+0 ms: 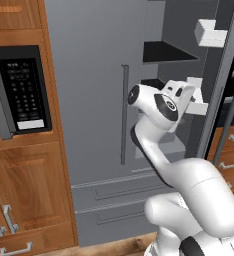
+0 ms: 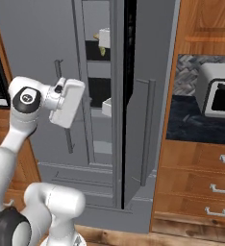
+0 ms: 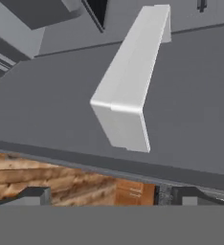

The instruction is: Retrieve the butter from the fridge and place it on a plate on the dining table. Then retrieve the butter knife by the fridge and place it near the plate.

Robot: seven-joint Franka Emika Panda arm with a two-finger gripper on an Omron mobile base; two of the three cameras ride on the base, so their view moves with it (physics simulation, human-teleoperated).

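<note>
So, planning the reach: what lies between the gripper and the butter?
In the right base view, the edge of the fridge's closed left door stands between the open gripper and the butter, which sits higher on a shelf.

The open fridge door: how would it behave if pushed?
The fridge door looks like a stiff slab standing ajar, so it probably swings rather than flexes. Its white bins look fixed, likely moving with it. Tall and thick, probably heavy.

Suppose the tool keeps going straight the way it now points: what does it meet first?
Most likely the white door bin on the inside of the open fridge door, which sits dead ahead between the open tool's fingertips. How far off it is cannot be judged.
</note>
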